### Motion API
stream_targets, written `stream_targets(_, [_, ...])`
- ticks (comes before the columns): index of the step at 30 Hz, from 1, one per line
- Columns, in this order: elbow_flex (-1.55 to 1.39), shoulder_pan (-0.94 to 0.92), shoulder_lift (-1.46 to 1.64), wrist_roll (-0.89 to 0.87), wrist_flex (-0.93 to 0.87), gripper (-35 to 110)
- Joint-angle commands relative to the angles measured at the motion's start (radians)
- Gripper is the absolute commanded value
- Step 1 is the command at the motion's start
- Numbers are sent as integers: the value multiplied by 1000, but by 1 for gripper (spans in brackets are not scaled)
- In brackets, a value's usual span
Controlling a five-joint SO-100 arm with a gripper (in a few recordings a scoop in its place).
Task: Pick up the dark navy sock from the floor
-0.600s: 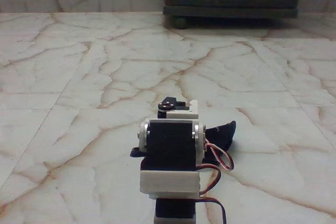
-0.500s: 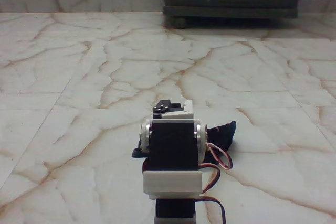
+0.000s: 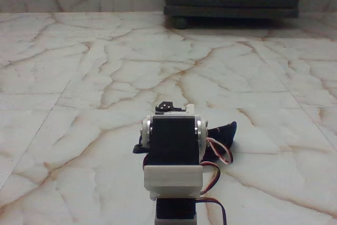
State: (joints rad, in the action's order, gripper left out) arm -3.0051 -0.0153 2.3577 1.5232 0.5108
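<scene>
Sock (image 3: 224,135) lies low-centre on floor (image 3: 79,77), mostly behind arm (image 3: 172,151). Soft, light, floppy; pinch a bunched fold. Claw state: can't tell, hidden.

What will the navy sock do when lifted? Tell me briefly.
The sock lies flat and crumpled on the floor, so it will probably droop limply. It looks thin, likely light. On the glossy tiles it may slide if pushed.

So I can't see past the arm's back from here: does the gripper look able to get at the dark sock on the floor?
Probably yes. The sock lies on the floor right beside and behind the arm, with nothing else near it. The gripper itself is partly hidden by the arm.
</scene>
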Motion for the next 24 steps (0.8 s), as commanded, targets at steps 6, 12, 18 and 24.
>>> stream_targets(6, [244,-5,-155,-147,-130,0])
stream_targets(12, [463,-11,-324,-324,-249,0])
stream_targets(18, [698,-35,-460,-486,-457,0])
stream_targets(24, [784,-86,-635,-718,-657,0])
